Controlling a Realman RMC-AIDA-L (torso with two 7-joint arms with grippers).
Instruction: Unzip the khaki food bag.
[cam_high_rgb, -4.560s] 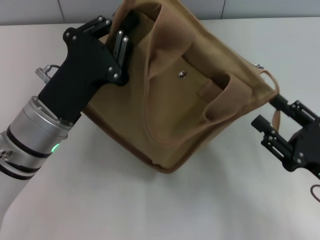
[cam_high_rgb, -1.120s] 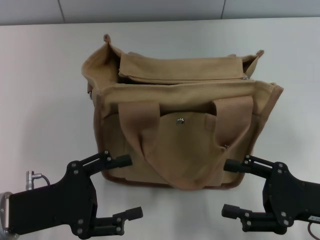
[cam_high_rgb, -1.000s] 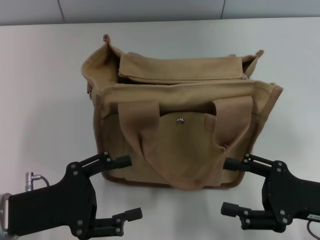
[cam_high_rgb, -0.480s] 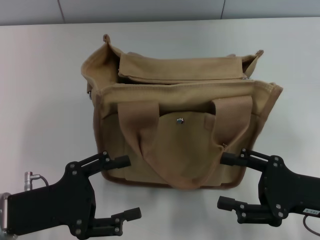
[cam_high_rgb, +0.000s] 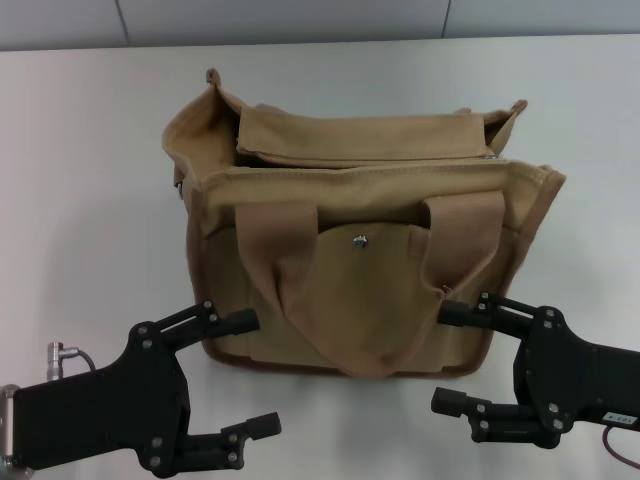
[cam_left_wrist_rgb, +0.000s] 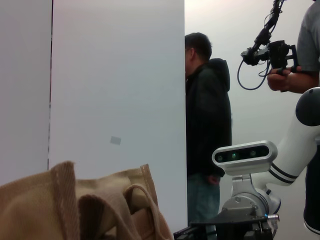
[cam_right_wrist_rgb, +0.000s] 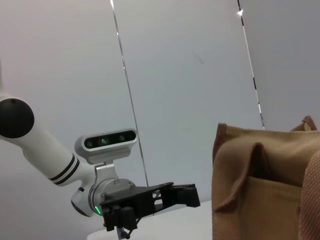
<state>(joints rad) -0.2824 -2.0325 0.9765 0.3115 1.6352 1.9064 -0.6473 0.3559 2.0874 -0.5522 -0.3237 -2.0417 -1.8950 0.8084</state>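
Tan bag (cam_high_rgb: 360, 230) stands upright at center frame on the white table (cam_high_rgb: 80, 200), top unzipped and gaping, with the left gripper (cam_high_rgb: 245, 375) at lower left and the right gripper (cam_high_rgb: 455, 360) at lower right, both with fingers spread wide, holding nothing, just off its bottom front corners.

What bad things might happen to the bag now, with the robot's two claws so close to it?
The right gripper, open, has its upper finger right by the khaki food bag's lower corner, so it might snag the cloth or the near handle and drag the bag. The left gripper is open too, near the other bottom corner, and might nudge the bag. The soft bag might slump.
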